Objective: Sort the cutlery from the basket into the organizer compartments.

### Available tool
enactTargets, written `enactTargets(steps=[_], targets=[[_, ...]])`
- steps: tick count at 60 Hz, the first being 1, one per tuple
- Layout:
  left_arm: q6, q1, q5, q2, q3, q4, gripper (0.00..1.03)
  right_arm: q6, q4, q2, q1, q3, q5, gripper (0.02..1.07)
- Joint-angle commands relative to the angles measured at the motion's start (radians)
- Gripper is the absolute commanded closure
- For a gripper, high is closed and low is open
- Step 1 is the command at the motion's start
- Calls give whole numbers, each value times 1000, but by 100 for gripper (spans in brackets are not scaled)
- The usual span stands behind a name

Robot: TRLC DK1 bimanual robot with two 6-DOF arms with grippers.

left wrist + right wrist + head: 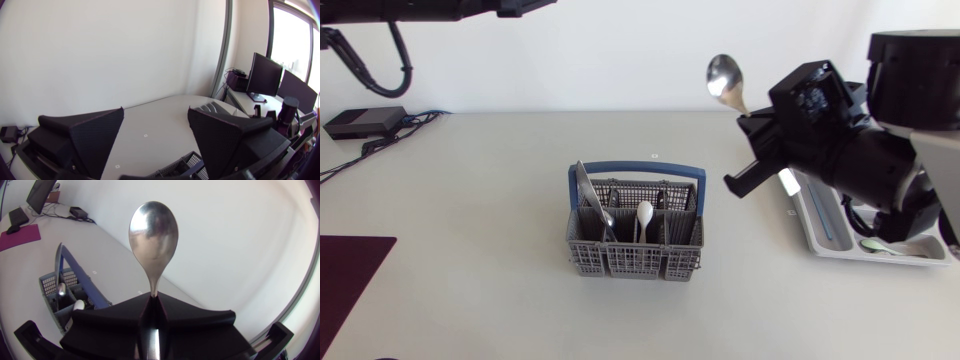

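- Our right arm (880, 150) comes in from the right side of the table (470, 210) and is raised above it. Its wrist is turned so that the right gripper (753, 120) points nearly level toward the far wall.
- The right gripper is clamped on the handle of a metal spoon (724, 78). In the right wrist view both wedge fingers meet on the handle from either side, and the spoon's bowl stands upright ahead of them.
- The spoon is held in the air, clear of the table, above the stretch between the basket (635, 255) and the organizer (817, 222).
- Our left arm (440, 10) lies high along the far left of the head view, well apart from the basket.
- The left gripper (155, 142) is spread wide with nothing between its fingers (82, 137). A corner of the basket's grey mesh shows below it.
- The basket is grey mesh with a blue handle and sits near the middle of the table.
- In the basket a white spoon (645, 213) stands bowl up, with a metal utensil (607, 218) just beside it. A broad silvery piece (584, 190) leans at its left end; we cannot tell what kind of cutlery it is.
- The organizer is a pale tray at the right of the table, partly hidden behind our right arm.
- A pale green spoon (876, 245) lies at the organizer's near end. We cannot tell what the hidden compartments contain.
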Motion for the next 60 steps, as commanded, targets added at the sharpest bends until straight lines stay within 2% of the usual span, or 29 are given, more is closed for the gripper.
enactTargets(steps=[1,9,25,46,60], targets=[[93,8,20,-56,-70,-31,13,36,-15,-21,-93,-29,-26,101],[173,8,20,-121,-188,-43,13,75,-21,14,-297,-26,-126,101],[299,-34,16,-193,-359,-103,16,104,13,189,-593,26,-270,101],[385,-63,16,-234,-506,-138,19,116,70,478,-794,164,-336,101],[396,-85,20,-248,-563,-132,19,119,74,757,-895,368,-368,101]])
